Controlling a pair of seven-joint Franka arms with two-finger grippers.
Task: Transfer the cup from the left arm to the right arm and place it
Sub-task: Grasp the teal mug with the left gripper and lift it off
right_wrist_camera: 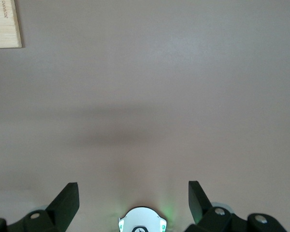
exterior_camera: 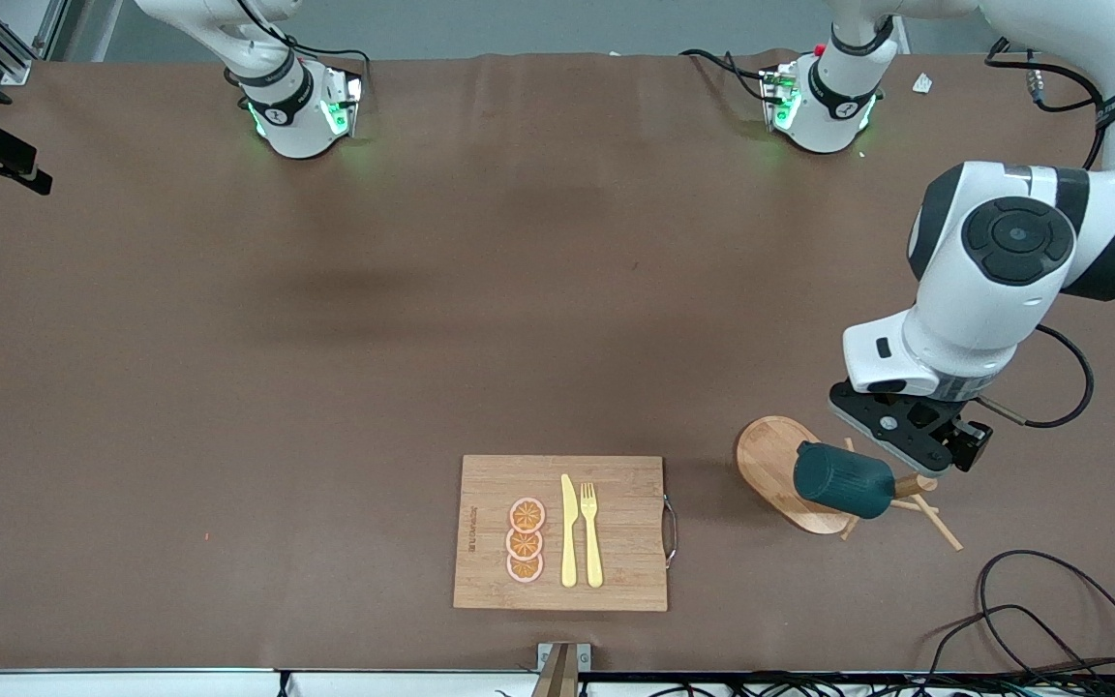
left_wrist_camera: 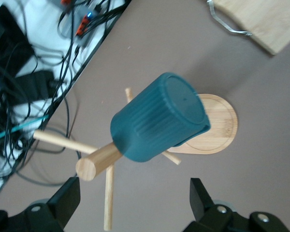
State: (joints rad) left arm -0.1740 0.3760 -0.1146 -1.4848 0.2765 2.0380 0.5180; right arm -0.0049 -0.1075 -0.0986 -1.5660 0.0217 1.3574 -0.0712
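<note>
The cup (exterior_camera: pixel 843 479) (left_wrist_camera: pixel 157 116), dark teal and ribbed, hangs bottom-up on a peg of the wooden rack (exterior_camera: pixel 772 463) (left_wrist_camera: pixel 221 126) toward the left arm's end of the table. My left gripper (left_wrist_camera: pixel 135 198) hovers open just over the rack's top post (left_wrist_camera: pixel 94 164), beside the cup, with nothing between its fingers (left_wrist_camera: pixel 67 199). In the front view the post's top shows just below its hand (exterior_camera: pixel 909 426). My right gripper (right_wrist_camera: pixel 134 198) is at the left edge of the front view. Its wrist view shows it open, high over bare table near its own base (right_wrist_camera: pixel 142 221), waiting.
A bamboo cutting board (exterior_camera: pixel 625 518) (left_wrist_camera: pixel 268 19) (right_wrist_camera: pixel 4 24) with a metal handle lies near the front camera, carrying orange slices (exterior_camera: pixel 526 540), a yellow knife (exterior_camera: pixel 568 532) and a fork (exterior_camera: pixel 591 534). Black cables (exterior_camera: pixel 1051 620) trail by the table edge near the rack.
</note>
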